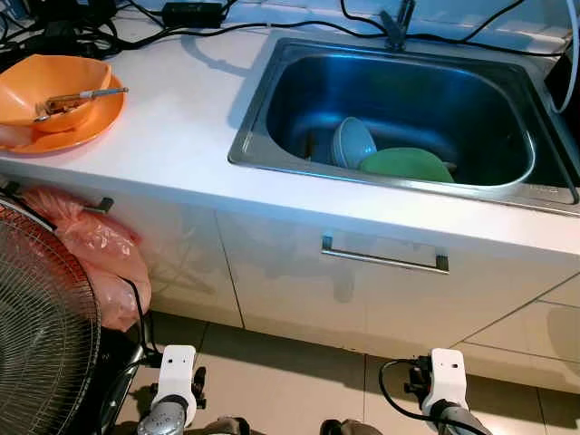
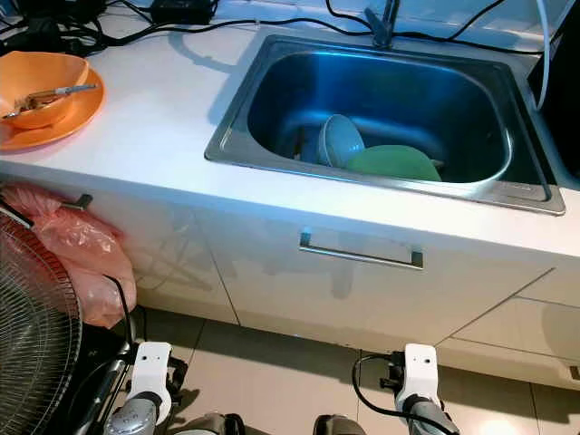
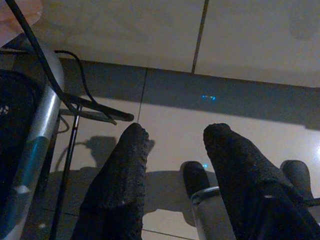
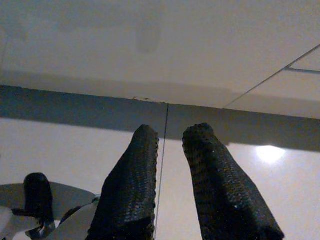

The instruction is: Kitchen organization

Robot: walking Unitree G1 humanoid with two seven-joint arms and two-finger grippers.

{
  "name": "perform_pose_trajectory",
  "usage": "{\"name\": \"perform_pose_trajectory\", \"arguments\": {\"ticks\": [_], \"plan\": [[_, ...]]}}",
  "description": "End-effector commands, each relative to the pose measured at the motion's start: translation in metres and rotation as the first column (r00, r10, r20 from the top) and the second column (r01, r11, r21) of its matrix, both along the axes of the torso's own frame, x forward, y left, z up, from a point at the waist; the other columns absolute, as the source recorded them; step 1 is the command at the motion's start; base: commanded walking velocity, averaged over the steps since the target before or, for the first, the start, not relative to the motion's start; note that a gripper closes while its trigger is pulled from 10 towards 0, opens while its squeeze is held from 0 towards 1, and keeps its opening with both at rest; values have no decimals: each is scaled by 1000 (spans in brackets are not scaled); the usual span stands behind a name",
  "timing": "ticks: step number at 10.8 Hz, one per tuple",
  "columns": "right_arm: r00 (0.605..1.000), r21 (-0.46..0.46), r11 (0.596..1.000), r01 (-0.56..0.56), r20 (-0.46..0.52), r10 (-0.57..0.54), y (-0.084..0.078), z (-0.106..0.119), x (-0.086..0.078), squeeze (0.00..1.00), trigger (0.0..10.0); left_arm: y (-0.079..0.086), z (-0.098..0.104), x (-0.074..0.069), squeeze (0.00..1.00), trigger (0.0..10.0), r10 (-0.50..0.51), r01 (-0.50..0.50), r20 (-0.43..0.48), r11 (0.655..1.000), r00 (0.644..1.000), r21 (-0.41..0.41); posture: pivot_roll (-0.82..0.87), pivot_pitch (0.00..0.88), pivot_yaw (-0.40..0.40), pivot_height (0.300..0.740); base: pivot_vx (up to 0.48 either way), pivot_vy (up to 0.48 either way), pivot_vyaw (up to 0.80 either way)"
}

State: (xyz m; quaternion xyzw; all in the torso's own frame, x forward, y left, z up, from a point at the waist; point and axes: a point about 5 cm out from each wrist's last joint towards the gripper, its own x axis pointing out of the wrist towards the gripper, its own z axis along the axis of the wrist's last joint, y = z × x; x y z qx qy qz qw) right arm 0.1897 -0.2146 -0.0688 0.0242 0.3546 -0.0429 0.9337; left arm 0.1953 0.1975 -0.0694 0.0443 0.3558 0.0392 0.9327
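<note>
My left gripper (image 3: 172, 137) hangs low by the floor, its two black fingers (image 3: 122, 170) spread apart with nothing between them, pointing down at the pale floor tiles (image 3: 250, 45) beside the fan's metal stand (image 3: 35, 135). My right gripper (image 4: 170, 135) hangs the same way, fingers (image 4: 132, 175) parted by a narrower gap and empty, aimed at the tile just below the cabinet base (image 4: 150, 50). From my head cameras I take the steel sink (image 1: 272, 136) as my landmark: it sits sunk in the white counter (image 1: 172, 118), well above both arms. Inside the sink, toward its front wall, a pale blue bowl (image 1: 352, 142) stands tilted on edge, and a green plate (image 1: 406, 164) lies just to its right, touching or overlapping it. Far to the left of the sink on the counter rests an orange plate (image 1: 86, 127) with an orange bowl (image 1: 50, 82) on it, and a utensil (image 1: 82, 96) lies across that bowl. Behind the sink, black cables (image 1: 181, 27) run along the counter's back. Below the sink is a drawer front with a metal handle (image 1: 384, 259). Down to the sink's lower left, a pink plastic bag (image 1: 100, 254) hangs from a cabinet handle, next to the fan grille (image 1: 41, 335).
</note>
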Motion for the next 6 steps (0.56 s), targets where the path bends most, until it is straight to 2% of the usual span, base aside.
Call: {"name": "perform_pose_trajectory", "arguments": {"ticks": [1,6], "plan": [[1000,4,1000,2,-19,-2,-2,-3,-5,0,10000,4,-2,-4,0,10000,-2,2,-27,1000,1000,29,27,141,-4,740,0,0,0],[1000,3,1000,2,-20,-2,-2,-2,-4,0,10000,3,-2,-3,0,10000,1,-1,-26,1000,1000,26,27,145,-5,740,0,0,0]]}}
